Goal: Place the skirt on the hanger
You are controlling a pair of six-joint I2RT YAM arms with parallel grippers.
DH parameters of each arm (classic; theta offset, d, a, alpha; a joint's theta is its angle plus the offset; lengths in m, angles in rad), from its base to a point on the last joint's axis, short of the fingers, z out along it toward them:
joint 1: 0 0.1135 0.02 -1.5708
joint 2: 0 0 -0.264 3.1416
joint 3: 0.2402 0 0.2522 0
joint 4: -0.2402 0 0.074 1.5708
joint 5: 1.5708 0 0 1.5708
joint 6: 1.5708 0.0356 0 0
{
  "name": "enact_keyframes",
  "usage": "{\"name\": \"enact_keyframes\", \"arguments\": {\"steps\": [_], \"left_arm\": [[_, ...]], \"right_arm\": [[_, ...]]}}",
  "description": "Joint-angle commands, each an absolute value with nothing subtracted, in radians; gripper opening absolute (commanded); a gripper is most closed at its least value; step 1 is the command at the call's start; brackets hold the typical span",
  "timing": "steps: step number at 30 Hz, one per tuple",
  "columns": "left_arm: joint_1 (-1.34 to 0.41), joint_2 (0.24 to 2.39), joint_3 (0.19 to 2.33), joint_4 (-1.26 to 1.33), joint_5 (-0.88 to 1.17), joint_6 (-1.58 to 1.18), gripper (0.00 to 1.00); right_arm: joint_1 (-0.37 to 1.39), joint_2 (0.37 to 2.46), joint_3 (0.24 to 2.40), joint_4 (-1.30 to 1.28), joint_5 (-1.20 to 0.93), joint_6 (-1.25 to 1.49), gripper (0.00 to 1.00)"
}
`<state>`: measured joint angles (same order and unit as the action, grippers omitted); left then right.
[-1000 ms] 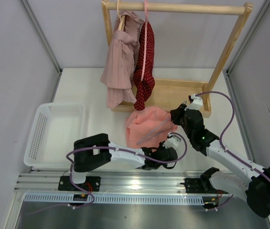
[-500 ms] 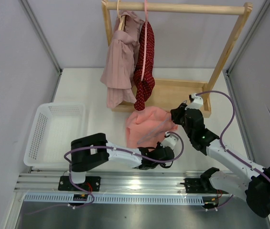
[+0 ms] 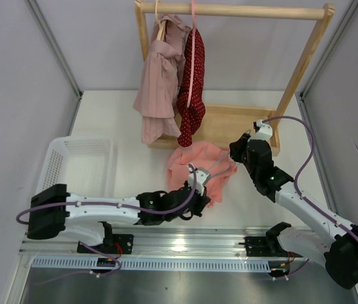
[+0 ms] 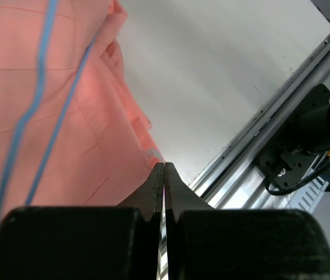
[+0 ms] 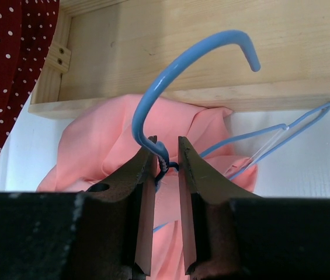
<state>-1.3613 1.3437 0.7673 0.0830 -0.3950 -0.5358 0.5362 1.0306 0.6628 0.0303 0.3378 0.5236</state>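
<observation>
The salmon-pink skirt (image 3: 191, 168) lies crumpled on the table in front of the rack's base. The light-blue hanger (image 3: 215, 166) lies partly across it. My right gripper (image 3: 237, 151) is at the skirt's right side. In the right wrist view its jaws (image 5: 167, 153) are shut on the twisted neck of the hanger (image 5: 153, 87), hook pointing up, with the skirt (image 5: 100, 140) behind. My left gripper (image 3: 201, 197) is at the skirt's near edge. In the left wrist view it (image 4: 163, 167) is shut, its tips pinching the hem of the skirt (image 4: 65, 134). The hanger's wire (image 4: 42, 76) crosses the cloth.
A wooden rack (image 3: 229, 9) with a wooden base (image 3: 236, 123) stands at the back, holding a mauve striped garment (image 3: 159, 82) and a dark red dotted garment (image 3: 193, 88). A white basket (image 3: 45, 183) sits at the left. A metal rail (image 3: 185, 237) runs along the near edge.
My left gripper closed at the skirt's near edge and the left arm swung out to the left, drawing back. The right gripper stayed on the hanger's neck, shifting slightly.
</observation>
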Motion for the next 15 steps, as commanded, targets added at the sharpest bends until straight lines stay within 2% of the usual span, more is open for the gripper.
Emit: {"name": "enact_keyframes", "arguments": {"steps": [1,9,15], "left_arm": [[-1.335,1.217,0.698,0.046,-0.387,-0.606,0.0],[-1.229,0.942,0.638,-0.149,-0.371,-0.661,0.0],[-1.094,0.841,0.601,-0.227,-0.306,-0.69,0.0]], "right_arm": [[0.528,1.029,0.721,0.005,0.379,0.531,0.0],[0.528,1.016,0.798,-0.075,0.402,0.551,0.0],[0.54,0.994,0.839,-0.11,0.406,0.561,0.0]]}}
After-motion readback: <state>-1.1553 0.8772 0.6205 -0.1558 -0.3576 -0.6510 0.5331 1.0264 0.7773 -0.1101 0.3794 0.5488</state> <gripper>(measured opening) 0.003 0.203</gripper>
